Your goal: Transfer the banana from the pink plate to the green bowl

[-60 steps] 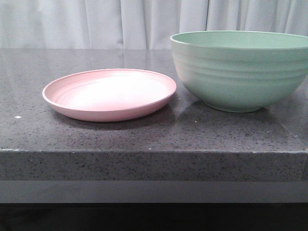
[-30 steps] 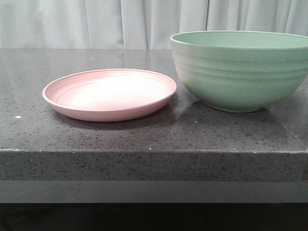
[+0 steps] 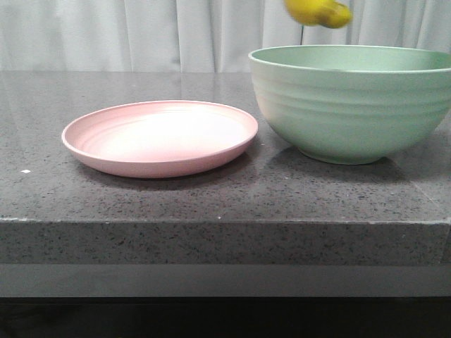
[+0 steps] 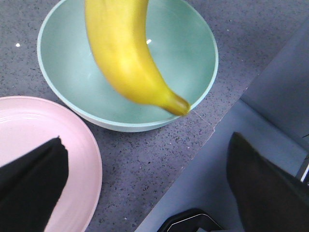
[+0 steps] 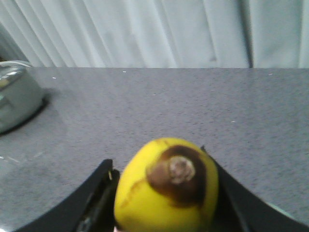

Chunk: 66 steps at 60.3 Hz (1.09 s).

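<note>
The yellow banana [image 3: 318, 13] hangs at the top edge of the front view, above the rear left of the green bowl [image 3: 352, 105]. My right gripper [image 5: 161, 169] is shut on the banana [image 5: 166, 188], which I see end-on with its dark tip between the black fingers. In the left wrist view the banana [image 4: 125, 58] hangs over the bowl's inside [image 4: 63, 53]. The pink plate [image 3: 161, 166] lies empty, left of the bowl. My left gripper [image 4: 147, 193] is open and empty, high above the plate's edge [image 4: 82, 145] and the table edge.
The dark speckled stone tabletop [image 3: 225, 197] ends in a front edge close to the plate and bowl. A white curtain [image 3: 141, 35] hangs behind. A pale rounded object [image 5: 14, 96] sits at the side of the right wrist view.
The banana has come into the front view at the top, above the bowl. Before, it was out of view. Plate and bowl have not moved.
</note>
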Each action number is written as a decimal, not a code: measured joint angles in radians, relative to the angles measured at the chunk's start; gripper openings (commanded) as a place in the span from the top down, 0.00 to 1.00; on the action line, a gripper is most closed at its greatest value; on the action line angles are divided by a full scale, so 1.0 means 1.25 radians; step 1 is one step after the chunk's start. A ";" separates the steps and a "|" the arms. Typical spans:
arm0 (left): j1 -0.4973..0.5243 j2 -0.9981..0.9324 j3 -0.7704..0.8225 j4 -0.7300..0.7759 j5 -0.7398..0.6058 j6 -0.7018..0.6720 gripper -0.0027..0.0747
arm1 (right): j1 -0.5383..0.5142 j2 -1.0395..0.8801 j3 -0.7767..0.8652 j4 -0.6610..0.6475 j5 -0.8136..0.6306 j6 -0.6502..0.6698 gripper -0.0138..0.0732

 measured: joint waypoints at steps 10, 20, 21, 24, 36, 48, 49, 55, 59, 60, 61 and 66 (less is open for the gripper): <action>0.000 0.000 0.000 0.000 0.000 0.000 0.13 | -0.014 0.099 -0.040 -0.077 -0.025 0.000 0.80; 0.000 0.000 0.000 0.000 0.000 0.000 0.13 | -0.014 0.209 -0.041 -0.103 -0.026 0.000 0.72; 0.000 0.000 0.000 0.000 -0.002 0.000 0.13 | -0.014 0.219 -0.041 -0.103 -0.024 0.000 0.71; 0.000 0.000 0.000 0.000 -0.002 0.000 0.13 | -0.014 0.238 -0.041 -0.104 -0.016 0.000 0.67; 0.000 0.000 0.000 0.000 -0.002 0.000 0.13 | -0.014 0.258 -0.041 -0.106 -0.005 -0.002 0.54; 0.000 0.000 0.000 0.000 -0.002 0.000 0.13 | -0.014 0.258 -0.041 -0.106 0.001 -0.002 0.35; 0.000 0.000 0.000 0.000 -0.002 0.000 0.13 | -0.014 0.258 -0.041 -0.106 0.002 -0.002 0.34; 0.000 0.000 0.000 0.000 -0.002 0.000 0.13 | -0.014 0.258 -0.041 -0.106 0.006 -0.002 0.34; 0.000 0.000 0.000 0.000 -0.002 0.000 0.13 | -0.014 0.258 -0.041 -0.106 0.009 -0.002 0.34; 0.000 0.000 0.000 0.000 -0.002 0.000 0.13 | -0.014 0.258 -0.041 -0.106 0.009 -0.002 0.34; 0.000 0.000 0.000 0.000 -0.002 0.000 0.13 | -0.014 0.258 -0.041 -0.106 0.010 -0.002 0.34; 0.000 0.000 0.000 0.000 -0.002 0.000 0.13 | -0.014 0.258 -0.041 -0.106 0.018 -0.002 0.34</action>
